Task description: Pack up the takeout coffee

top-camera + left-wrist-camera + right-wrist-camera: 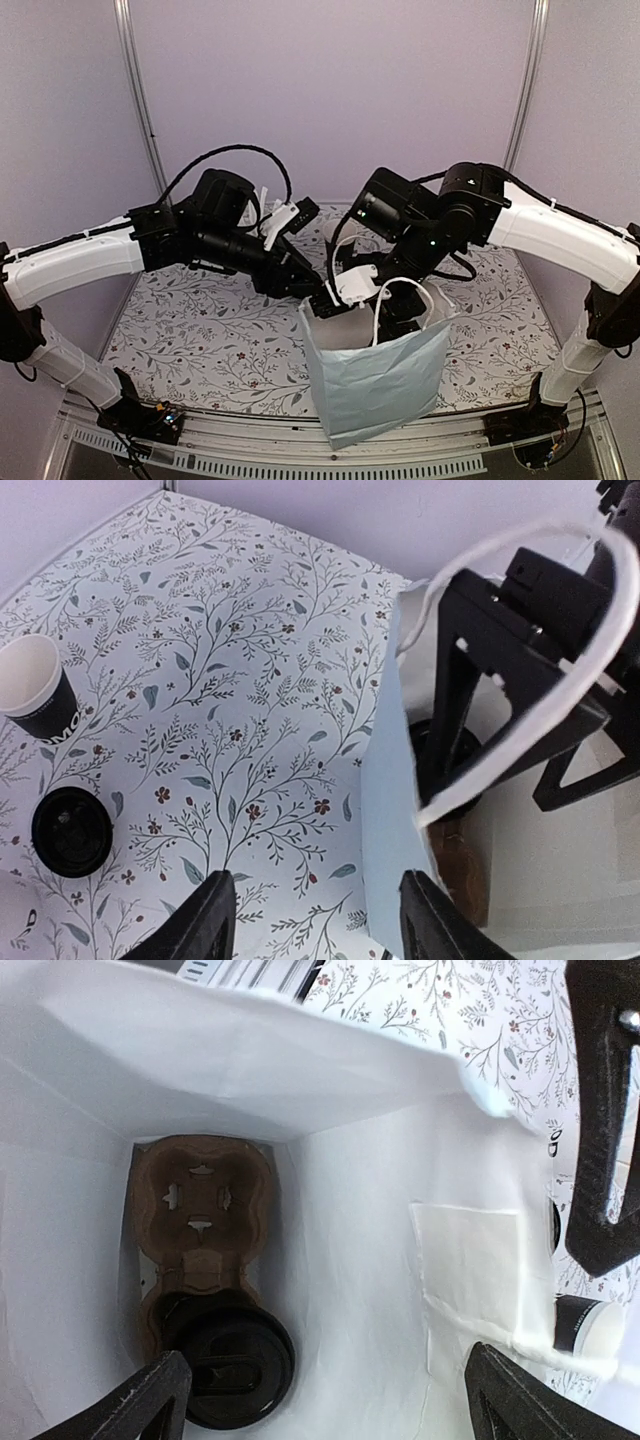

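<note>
While the right fingers [150, 1400] hung wide open and empty inside the blue bag [375, 385], we saw one lidded coffee cup [235, 1360] seated in the cardboard tray [200, 1210] at its bottom. The left fingers [205, 925], partly open, straddled the bag's wall, gripping nothing. A second cup [35, 690] stood on the bench [250, 680] near a loose lid [72, 830].

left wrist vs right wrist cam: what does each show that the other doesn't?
Left wrist only: the pale blue outside of the bag, and the loose black lid in full on the table. Right wrist only: a clear look down at the cardboard carrier in the bottom, with one lidded cup seated and the other slot empty. Both: the bag's white inside, the floral table, and a black paper cup outside the bag.
</note>
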